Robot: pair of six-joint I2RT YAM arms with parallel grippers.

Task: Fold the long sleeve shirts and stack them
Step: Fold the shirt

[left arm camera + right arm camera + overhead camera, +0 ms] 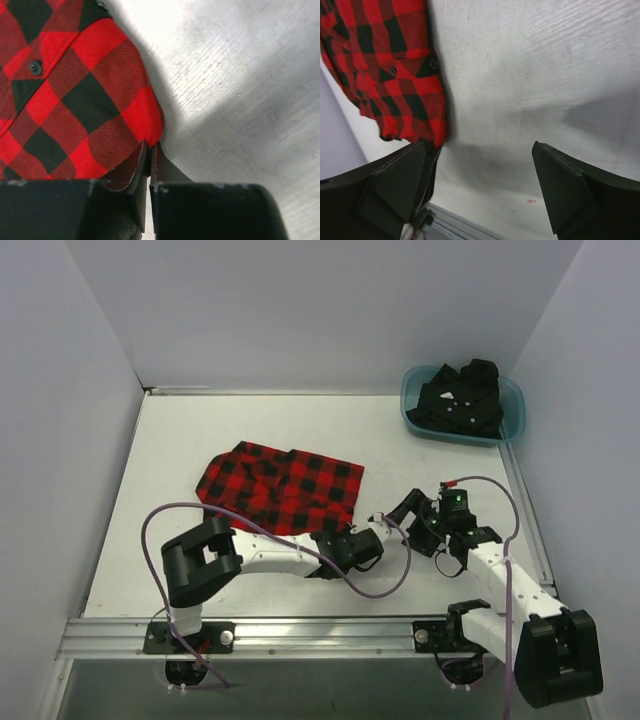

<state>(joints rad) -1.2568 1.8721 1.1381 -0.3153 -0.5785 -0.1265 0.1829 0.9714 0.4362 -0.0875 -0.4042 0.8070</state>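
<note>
Tub (514,416) holds black shirt (462,398); left claw (149,153) pinches flannel shirt (285,485) at its edge, right claw (479,150) gapes wide.

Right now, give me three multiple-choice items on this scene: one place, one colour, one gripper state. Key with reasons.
1. Where is the black shirt?
A. in the teal tub at the far right corner
B. spread at the centre
C. hanging off the near edge

2. What colours is the flannel shirt lying on the table?
A. blue and white
B. red and black
C. plain grey

3. How does the left gripper stand?
A. wide open over bare surface
B. shut on the flannel shirt's edge
C. shut on the teal tub's rim

Key:
1 A: the top view shows dark cloth heaped inside the tub.
2 B: the red-and-black check shows in all three views.
3 B: the left wrist view shows the jaws pinched together on a corner of the check cloth.
</note>
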